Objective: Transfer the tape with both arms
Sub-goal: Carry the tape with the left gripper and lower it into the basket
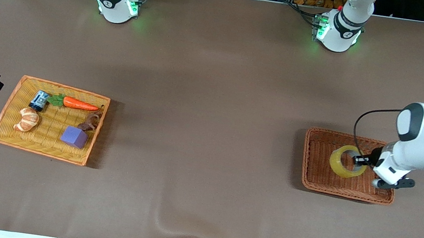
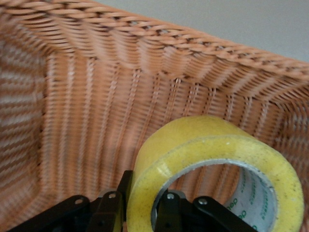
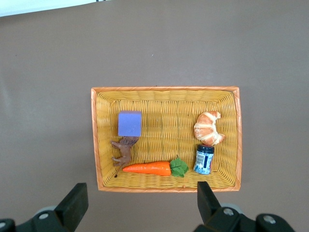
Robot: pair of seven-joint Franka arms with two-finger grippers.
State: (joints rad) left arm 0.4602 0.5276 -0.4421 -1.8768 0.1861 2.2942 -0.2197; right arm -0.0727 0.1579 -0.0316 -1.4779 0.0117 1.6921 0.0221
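The tape (image 1: 336, 164) is a yellowish ring that stands tilted on edge in the brown wicker basket (image 1: 313, 177) at the left arm's end of the table. My left gripper (image 1: 359, 159) is shut on the tape's wall, with one finger inside the ring and one outside. The left wrist view shows the tape (image 2: 203, 145) between the black fingers (image 2: 112, 205), low inside the basket (image 2: 96, 121). My right gripper (image 3: 141, 195) is open and empty. It hangs high over the bare table at the carrot side of the yellow basket (image 3: 166, 186) and is at the left edge of the front view.
The yellow basket (image 1: 10, 107) at the right arm's end holds a purple block (image 1: 74, 136), a croissant (image 1: 26, 119), a carrot (image 1: 79, 104), a small can (image 1: 39, 100) and a brown toy figure (image 1: 90, 122). Brown table cloth lies between the two baskets.
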